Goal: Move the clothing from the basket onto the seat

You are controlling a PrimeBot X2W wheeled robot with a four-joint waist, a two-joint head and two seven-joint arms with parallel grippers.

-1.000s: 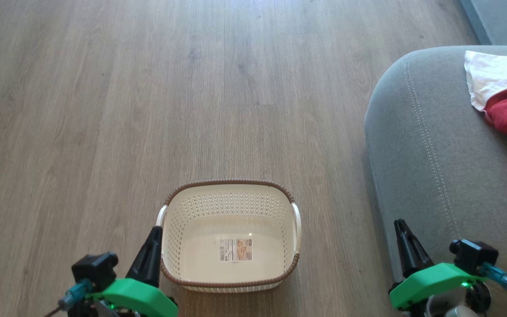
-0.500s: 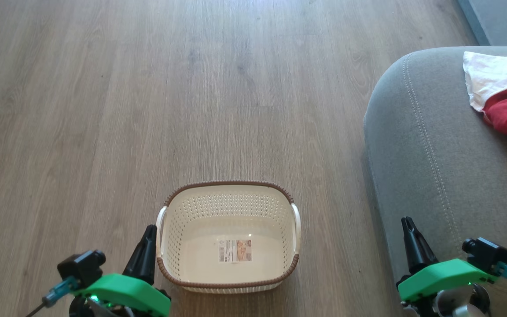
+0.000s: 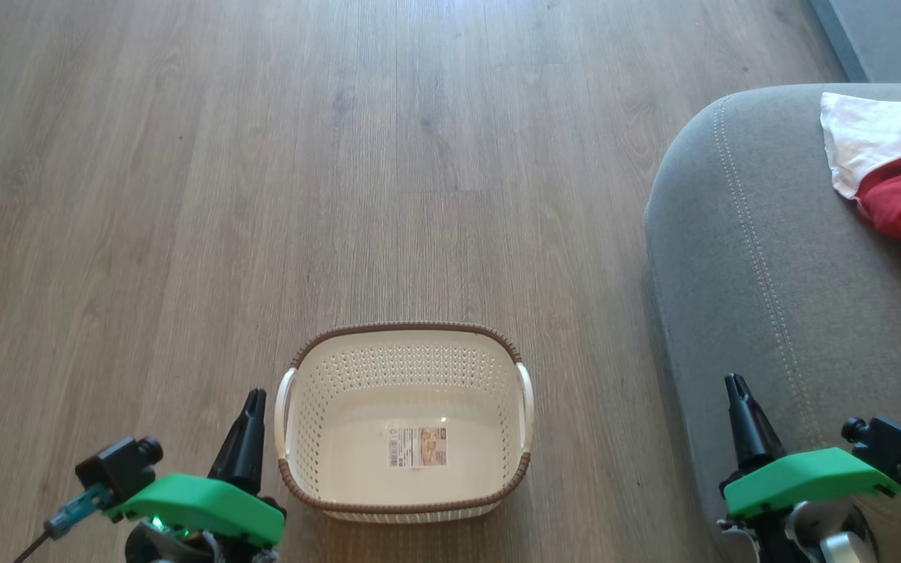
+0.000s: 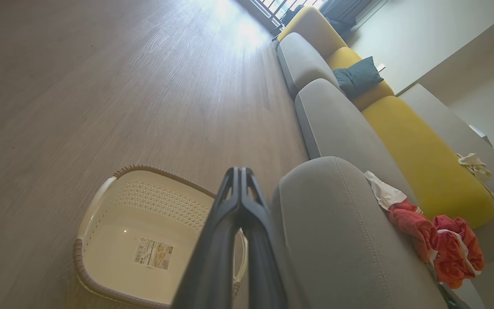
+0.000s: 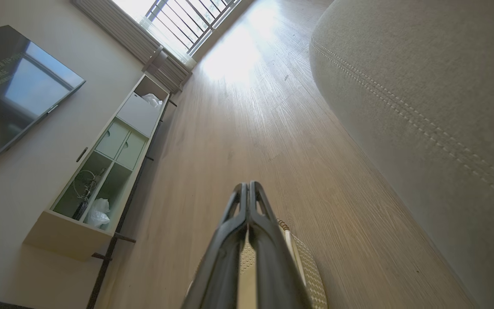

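Note:
The cream basket [image 3: 407, 508] with its brown rim stands on the wood floor at bottom centre; inside it there is just the label on its base. Red and white clothing [image 3: 900, 176] lies on the grey seat [image 3: 771, 258] at the right edge; in the left wrist view the clothing [image 4: 438, 242] sits bunched on the seat [image 4: 337, 231]. My left gripper [image 3: 253, 396] is shut with nothing in it, just left of the basket. Near the seat's front my right gripper [image 3: 733, 381] is also shut and holds nothing. The basket [image 4: 101, 240] lies just right of the left fingertips [image 4: 239, 171].
Wood floor spreads ahead and to the left. A long sofa with grey and yellow cushions [image 4: 418, 154] runs beyond the seat. In the right wrist view a low shelf unit [image 5: 109, 159] and a wall screen [image 5: 11, 86] stand along the far wall.
Both grippers have moved outward and slightly forward in the head view. The basket and clothing stay where they were.

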